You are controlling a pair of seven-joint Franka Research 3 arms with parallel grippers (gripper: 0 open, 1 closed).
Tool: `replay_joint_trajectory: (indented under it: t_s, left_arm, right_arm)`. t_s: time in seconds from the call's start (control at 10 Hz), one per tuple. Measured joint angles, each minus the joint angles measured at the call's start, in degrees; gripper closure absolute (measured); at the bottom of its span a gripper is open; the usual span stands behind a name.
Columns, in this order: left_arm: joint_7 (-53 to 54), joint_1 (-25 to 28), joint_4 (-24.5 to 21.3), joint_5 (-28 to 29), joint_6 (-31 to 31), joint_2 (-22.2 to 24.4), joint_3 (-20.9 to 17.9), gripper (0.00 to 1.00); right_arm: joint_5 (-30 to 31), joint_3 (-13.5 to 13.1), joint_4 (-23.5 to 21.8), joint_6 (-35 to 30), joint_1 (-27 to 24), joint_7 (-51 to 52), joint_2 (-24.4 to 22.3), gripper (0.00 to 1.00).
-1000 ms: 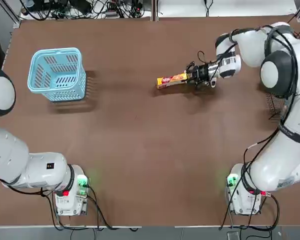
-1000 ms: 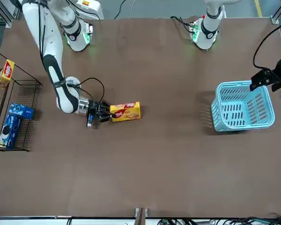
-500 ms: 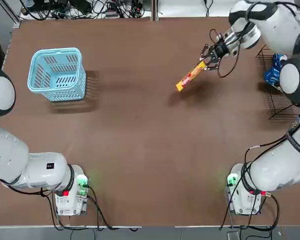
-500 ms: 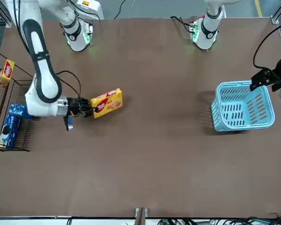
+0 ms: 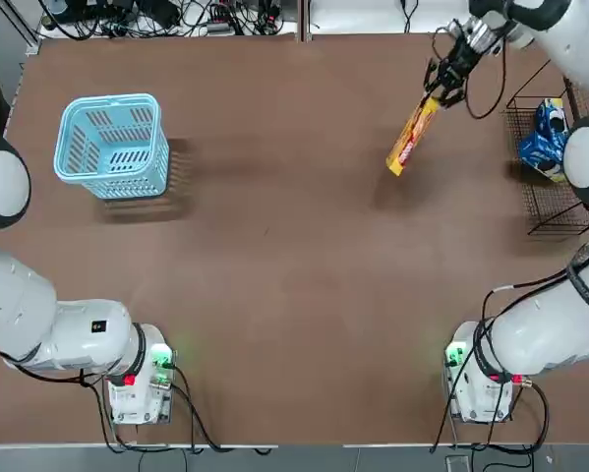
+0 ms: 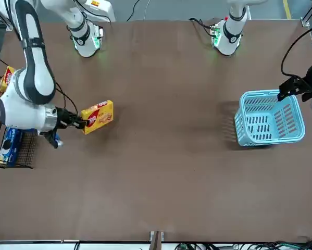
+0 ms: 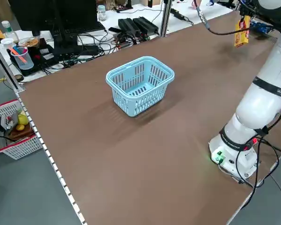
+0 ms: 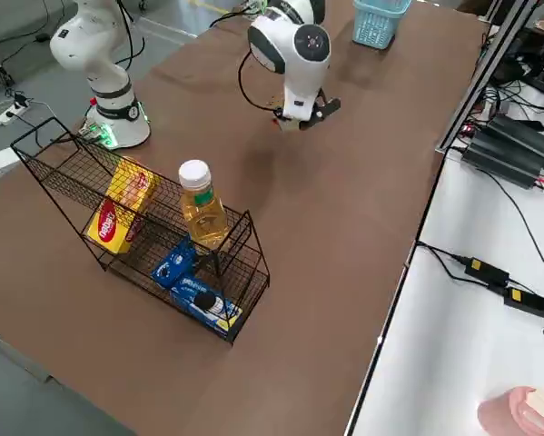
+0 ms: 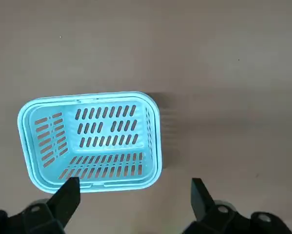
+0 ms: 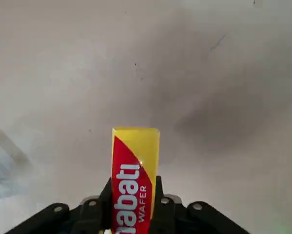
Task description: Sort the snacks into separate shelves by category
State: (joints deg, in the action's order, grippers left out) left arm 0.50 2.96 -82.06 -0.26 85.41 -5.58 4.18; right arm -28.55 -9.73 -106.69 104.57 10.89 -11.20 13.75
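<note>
Yellow wafer box pinched by right gripper, airborne upper right of top view; next: carry to rack, beside the other yellow box.

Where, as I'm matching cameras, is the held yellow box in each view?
Top: yellow box upper right, in right end effector.
Front: left-middle.
Left side: top right.
Right side: cannot tell, behind the arm.
Left wrist: absent.
Right wrist: bottom centre.
Landmark: light blue basket, across the table.
</note>
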Motion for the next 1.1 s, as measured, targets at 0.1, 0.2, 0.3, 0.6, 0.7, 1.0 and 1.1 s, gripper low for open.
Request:
replay_joint_trajectory:
  t_s: [0.1,0.2,0.3,0.6,0.7,1.0,1.1]
  left_arm:
    - [0.0,0.0,0.0,0.0,0.0,0.0,0.0,0.0]
    - [0.0,0.0,0.0,0.0,0.0,0.0,0.0,0.0]
    - [0.0,0.0,0.0,0.0,0.0,0.0,0.0,0.0]
    - [0.0,0.0,0.0,0.0,0.1,0.0,0.0,0.0]
    - [0.0,0.0,0.1,0.0,0.2,0.0,0.0,0.0]
    - [0.0,0.0,0.1,0.0,0.2,0.0,0.0,0.0]
    - [0.0,0.0,0.1,0.0,0.3,0.0,0.0,0.0]
  right_arm:
    - [3.3,-0.1,1.9,-1.1,-0.4,3.0,-0.4,0.68]
    - [6.8,-0.3,4.1,-2.8,-1.0,6.9,-0.6,0.68]
    - [9.8,-0.5,6.2,-4.3,-1.9,11.8,-0.8,0.68]
    - [16.8,-0.7,8.4,-5.4,-4.8,29.4,-1.6,0.68]
    - [19.4,-0.7,8.8,-5.8,-5.3,37.0,-1.6,0.68]
    - [28.7,-0.6,14.9,-12.4,-5.5,55.7,-1.7,0.68]
    - [31.3,-0.5,17.4,-15.0,-5.5,61.7,-1.8,0.68]
